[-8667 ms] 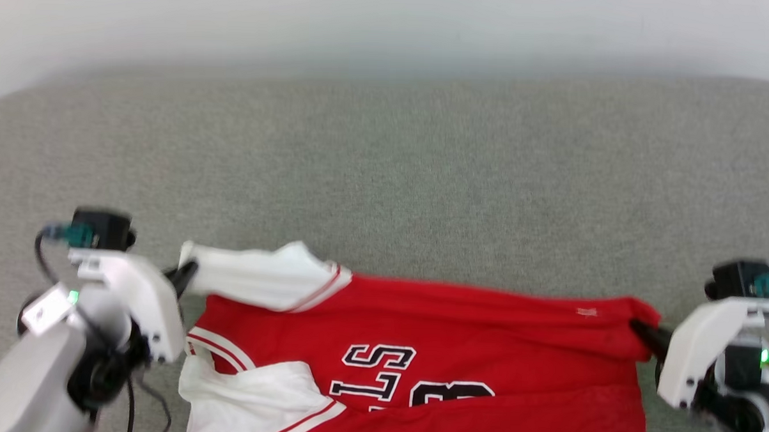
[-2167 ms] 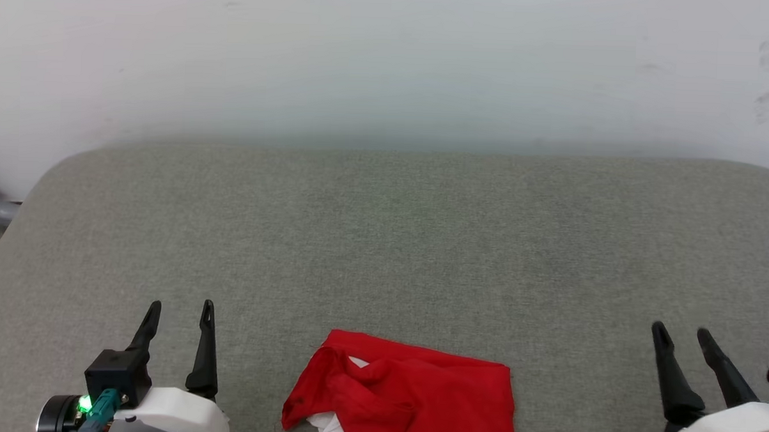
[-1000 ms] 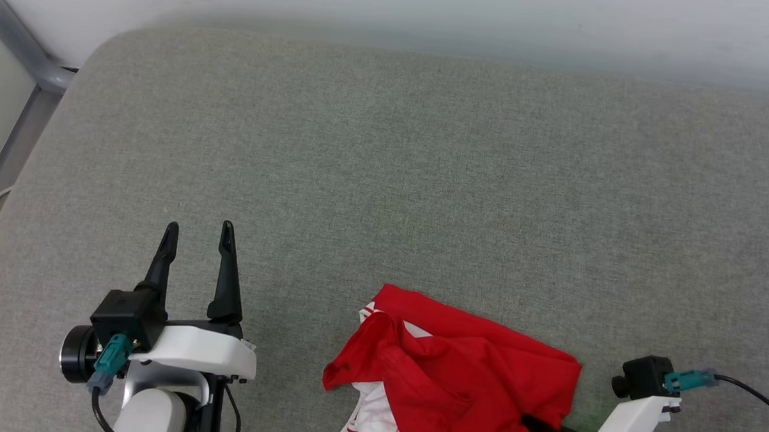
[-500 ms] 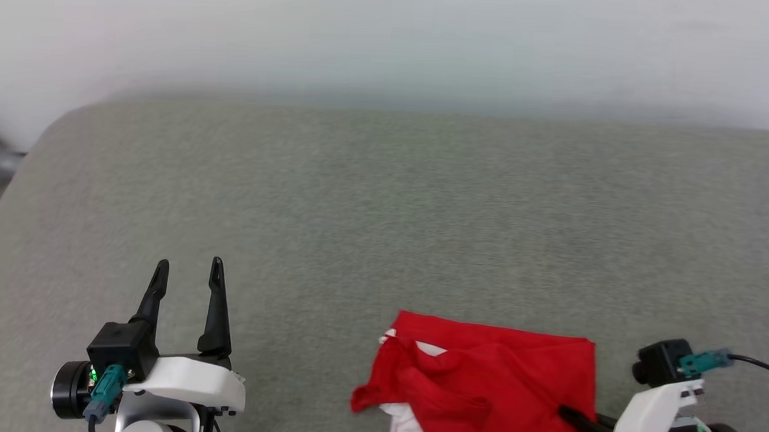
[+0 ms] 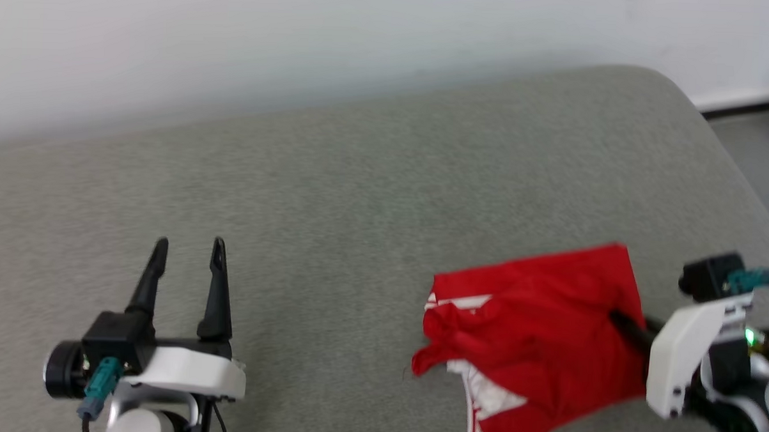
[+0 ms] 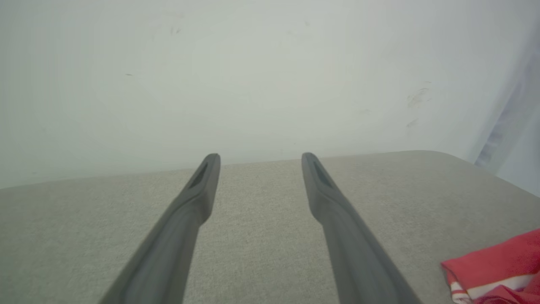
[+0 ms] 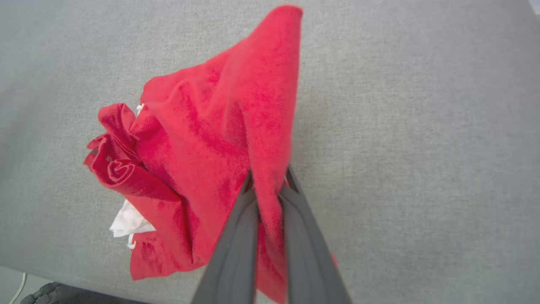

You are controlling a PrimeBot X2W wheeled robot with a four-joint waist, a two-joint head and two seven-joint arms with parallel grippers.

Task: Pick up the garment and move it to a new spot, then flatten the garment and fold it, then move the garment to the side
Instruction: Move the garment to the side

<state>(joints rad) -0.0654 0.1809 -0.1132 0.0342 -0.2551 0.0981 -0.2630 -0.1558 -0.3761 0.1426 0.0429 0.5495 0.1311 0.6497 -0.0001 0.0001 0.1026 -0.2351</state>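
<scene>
At the near edge of the grey padded top point(image 5: 359, 196), toward its right end, we had the right gripper point(image 7: 270, 179) pinched tight on a fold of the garment point(image 5: 534, 323). Both dark fingers pressed against the red cloth, and fabric ran up between them. The garment sat bunched and creased on the right part of the top, close to that near edge. Mostly red showed, with scraps of white sleeve and striped trim poking out on the side facing the top's left end. We could not tell whether any of it hung clear of the top.

Toward the top's left end, also by the near edge, our left gripper point(image 5: 190, 242) hovered with its fingers spread wide and nothing between them, well apart from the garment.

Farther on, the top ran to a rounded far right corner. A pale wall point(image 5: 301, 47) rose behind its far edge, and a strip of grey floor point(image 5: 761, 146) lay past its right edge.
</scene>
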